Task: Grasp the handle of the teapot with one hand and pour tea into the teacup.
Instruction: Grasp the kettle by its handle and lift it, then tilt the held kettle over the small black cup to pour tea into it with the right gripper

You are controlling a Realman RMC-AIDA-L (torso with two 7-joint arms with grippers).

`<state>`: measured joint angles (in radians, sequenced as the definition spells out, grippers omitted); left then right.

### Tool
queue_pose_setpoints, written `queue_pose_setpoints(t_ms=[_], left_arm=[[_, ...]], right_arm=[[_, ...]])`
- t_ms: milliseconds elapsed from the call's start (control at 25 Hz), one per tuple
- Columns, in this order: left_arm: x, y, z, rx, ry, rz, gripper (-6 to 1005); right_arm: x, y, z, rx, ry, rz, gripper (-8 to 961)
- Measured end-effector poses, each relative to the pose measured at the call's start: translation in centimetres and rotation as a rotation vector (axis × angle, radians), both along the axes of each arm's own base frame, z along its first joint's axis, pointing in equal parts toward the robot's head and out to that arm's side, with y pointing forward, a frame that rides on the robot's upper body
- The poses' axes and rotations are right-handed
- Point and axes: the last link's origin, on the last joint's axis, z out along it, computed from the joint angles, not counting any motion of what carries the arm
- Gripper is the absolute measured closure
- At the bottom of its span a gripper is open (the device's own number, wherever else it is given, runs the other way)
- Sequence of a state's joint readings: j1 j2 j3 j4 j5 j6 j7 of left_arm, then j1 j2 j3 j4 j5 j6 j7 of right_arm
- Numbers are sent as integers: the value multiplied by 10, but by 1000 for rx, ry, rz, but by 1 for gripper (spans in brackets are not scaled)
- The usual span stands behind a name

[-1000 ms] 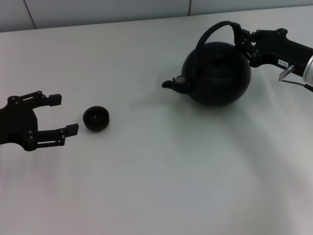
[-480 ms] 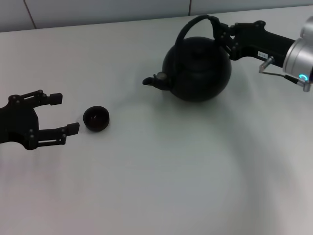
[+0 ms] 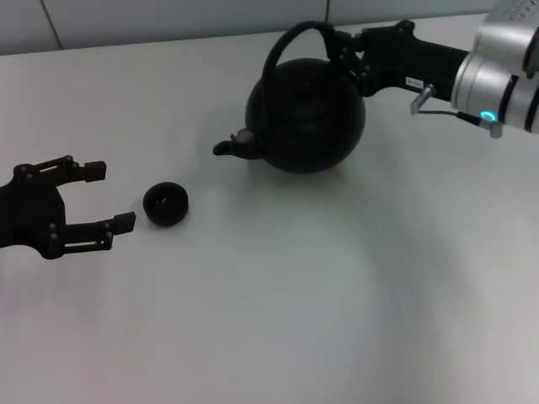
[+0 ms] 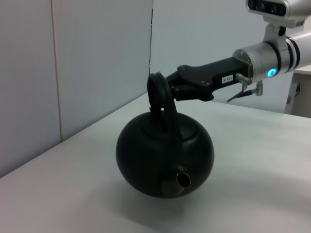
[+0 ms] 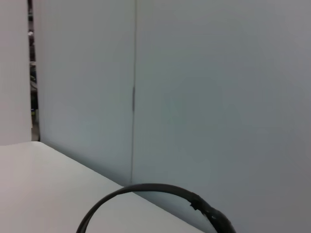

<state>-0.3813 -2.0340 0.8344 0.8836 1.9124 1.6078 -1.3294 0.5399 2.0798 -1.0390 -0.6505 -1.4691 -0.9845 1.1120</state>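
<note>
The round black teapot (image 3: 305,108) hangs above the white table at the back, its spout (image 3: 226,146) pointing left toward the teacup. My right gripper (image 3: 345,52) is shut on the right side of its hoop handle (image 3: 290,38). The small black teacup (image 3: 165,204) sits on the table at the left, well left of and nearer than the spout. My left gripper (image 3: 108,196) is open and empty just left of the teacup. The left wrist view shows the teapot (image 4: 165,158) with its spout (image 4: 183,179) facing the camera and the right gripper on the handle (image 4: 160,97). The right wrist view shows only the handle's arc (image 5: 160,196).
The white table (image 3: 278,303) runs to a grey panelled wall (image 3: 168,17) at the back. My right arm's silver forearm (image 3: 505,80) reaches in from the upper right.
My right gripper has carried the teapot leftward and toward the back, bringing the spout closer to the teacup. The left gripper and the teacup have not moved.
</note>
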Motion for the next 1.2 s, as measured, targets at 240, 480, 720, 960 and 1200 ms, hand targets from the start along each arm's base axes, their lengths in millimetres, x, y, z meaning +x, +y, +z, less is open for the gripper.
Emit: queue_pose_setpoints(t_ms=[240, 480, 720, 960, 1200], left_arm=[[-1, -1, 0, 1, 4, 0, 135], [-1, 0, 0, 3, 8, 0, 135], [-1, 1, 0, 5, 14, 0, 136], [-1, 2, 1, 9, 18, 0, 136], [-2, 3, 0, 13, 20, 3, 136]], right_arm=[[-14, 8, -6, 1, -54, 48, 871], [-29, 16, -11, 1, -93, 85, 871], [-42, 21, -15, 5, -132, 143, 872], [-50, 24, -18, -3, -139, 168, 872], [-54, 25, -21, -5, -156, 182, 872]])
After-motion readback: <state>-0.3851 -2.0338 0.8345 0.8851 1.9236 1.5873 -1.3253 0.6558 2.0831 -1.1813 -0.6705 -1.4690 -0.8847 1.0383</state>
